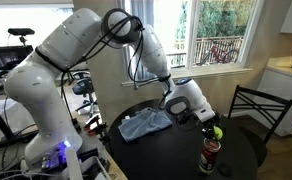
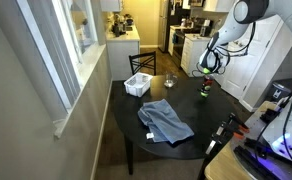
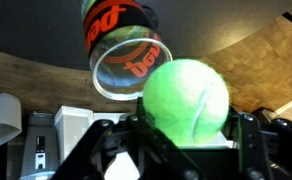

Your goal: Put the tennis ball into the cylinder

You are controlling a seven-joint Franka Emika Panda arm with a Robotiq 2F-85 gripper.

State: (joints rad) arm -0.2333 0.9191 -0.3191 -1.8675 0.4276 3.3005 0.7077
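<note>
Gripper (image 3: 189, 138) is closed down to ball width on the tennis ball (image 3: 186, 98), one finger each side, and the ball is seated centrally betw. them; grip appears secure. The ball is off the table and carried in the air. The cylinder (image 3: 124, 52) stands upright on the dark round table (image 1: 176, 152), mouth open, red markings on the wall; green contents seen inside, low down. In both exterior views the ball hangs just above the cylinder rim, apart from it, approx. in line with it. In the wrist view the mouth lies up and left of the ball, and the ball overlaps only the near edge of the rim, so alignment is not confirmed. Other items: blue-grey cloth (image 2: 164, 122) mid-table, white basket (image 2: 138, 85) and clear glass (image 2: 170, 79) at the far side, all well apart from the work area. Assessment: transport step done or nearly so; placement is in hand, insertion not yet made. Next move reqs. centring the ball over the mouth, lowering straight down, then opening the fingers. The ball is approx. as wide as the mouth, so tolerance is small; an off-centre release risks the ball perching on the rim, rolling off, or tipping the cylinder.
</note>
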